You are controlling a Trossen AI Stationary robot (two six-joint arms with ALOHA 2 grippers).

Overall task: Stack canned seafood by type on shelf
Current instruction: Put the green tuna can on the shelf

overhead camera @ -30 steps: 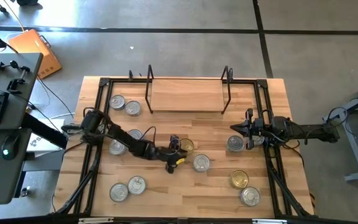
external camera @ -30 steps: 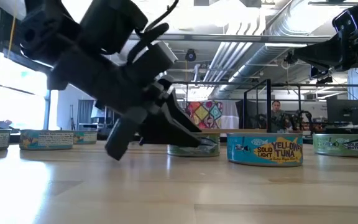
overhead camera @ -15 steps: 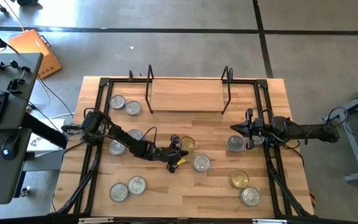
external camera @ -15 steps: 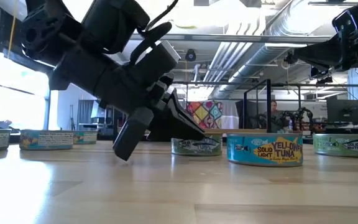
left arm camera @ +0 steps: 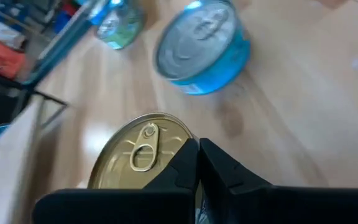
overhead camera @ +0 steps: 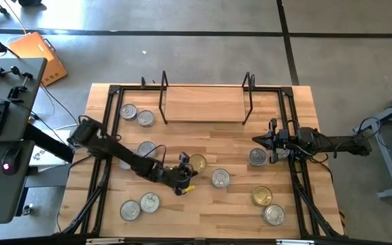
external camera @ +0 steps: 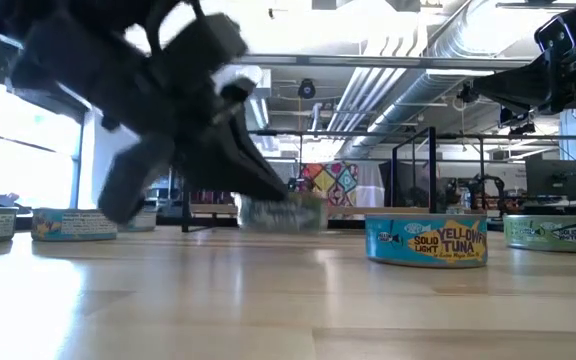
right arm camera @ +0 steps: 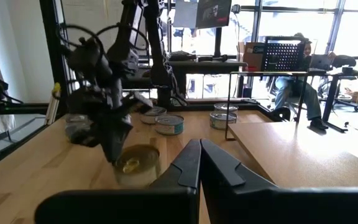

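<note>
My left gripper [overhead camera: 190, 170] [left arm camera: 198, 146] is shut, low over the middle of the table, holding a gold-lidded can [overhead camera: 198, 163] [left arm camera: 143, 163] with a pull tab. The can looks blurred in the low view [external camera: 279, 212]. My right gripper [overhead camera: 271, 147] [right arm camera: 199, 148] is shut and waits high by the table's right side, touching nothing. A silver-lidded can [overhead camera: 257, 157] stands on the table beside it. The shelf [overhead camera: 203, 106], a light board between two black wire uprights, sits at the far edge with nothing on it. My left gripper holds the gold-lidded can off the table by its rim [left arm camera: 178, 135], on the side away from the pull tab. The fingers slant down from the table's left side.
Other cans stand scattered: two far left [overhead camera: 128, 111] [overhead camera: 145, 118], one under the left arm [overhead camera: 146, 148], a blue-sided one [overhead camera: 220, 178] [left arm camera: 204, 46], two near left [overhead camera: 129, 209] [overhead camera: 150, 202], and a gold one [overhead camera: 261, 197] and a silver one [overhead camera: 273, 214] near right. People sit beyond the table.
My left gripper has moved toward the table's left and slightly toward its near edge, rising a little. The gold-lidded can has shifted the same way with it. My right arm has kept still.
</note>
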